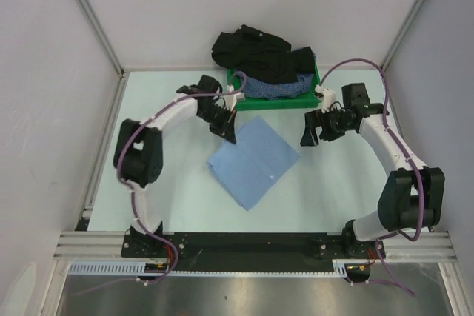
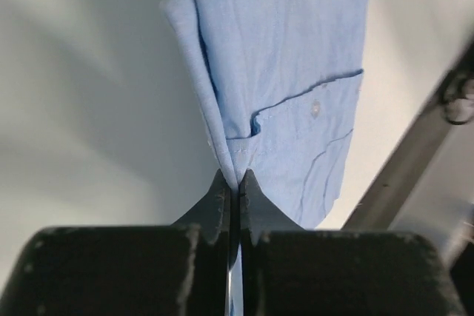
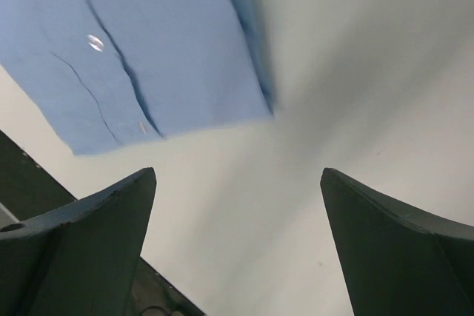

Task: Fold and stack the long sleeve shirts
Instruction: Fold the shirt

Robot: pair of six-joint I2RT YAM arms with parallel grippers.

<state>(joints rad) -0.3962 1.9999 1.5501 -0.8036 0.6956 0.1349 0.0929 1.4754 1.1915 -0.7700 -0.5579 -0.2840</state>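
A light blue shirt (image 1: 253,159) lies folded into a tilted rectangle in the middle of the table. My left gripper (image 1: 227,133) is at the middle of its far left edge, shut on a pinch of the blue cloth (image 2: 281,72), which bunches between the jaws (image 2: 235,183). My right gripper (image 1: 312,136) hovers just off the shirt's right corner, open and empty; in the right wrist view (image 3: 237,183) the shirt's edge (image 3: 148,57) lies ahead of the fingers. A black shirt (image 1: 255,49) and a dark-blue checked shirt (image 1: 274,88) are heaped at the back.
A green tray (image 1: 238,101) at the table's far edge holds the checked and black shirts; the black one spills over its back rim. White walls and metal frame rails bound the table on three sides.
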